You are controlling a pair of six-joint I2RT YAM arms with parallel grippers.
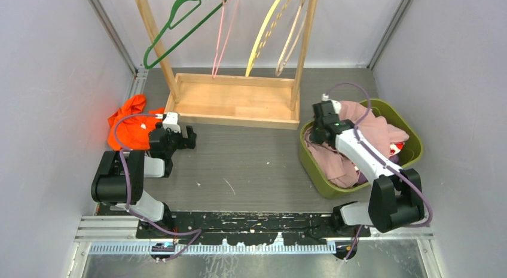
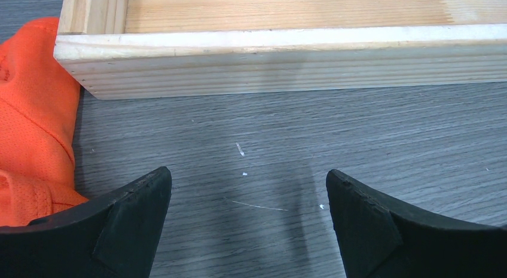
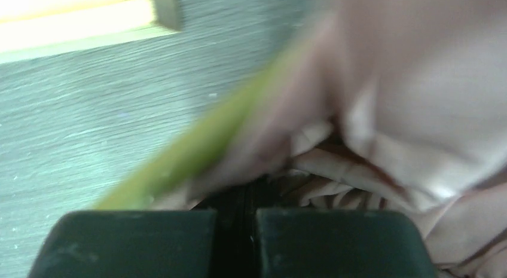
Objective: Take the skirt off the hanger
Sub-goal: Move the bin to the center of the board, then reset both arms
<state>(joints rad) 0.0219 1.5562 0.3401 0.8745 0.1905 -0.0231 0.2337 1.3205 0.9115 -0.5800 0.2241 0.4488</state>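
Top view and both wrist views. We see the pink skirt (image 1: 382, 131), a dusty-pink cloth lying crumpled in soft folds (its cut cannot be made out). It fills the olive-green bin (image 1: 412, 147) at the right of the grey table (image 1: 251, 164). In the right wrist view the same cloth (image 3: 418, 110) is blurred, with paler creases bunched just ahead of the fingers and the green rim (image 3: 197, 152) running diagonally on the left.

The right pincer (image 1: 317, 130) is lowered into the left part of the bin, against the skirt. Its jaws are pressed together (image 3: 251, 215), and we cannot tell whether a fold is caught between them.

The left pincer (image 1: 173, 133) is spread wide and holds nothing. It sits low over the bare table (image 2: 248, 194), facing the wooden rack base (image 2: 269, 57), with an orange garment (image 2: 33, 110) just beside its left finger. A green hanger (image 1: 179, 27) hangs on the rack, well apart from the skirt.
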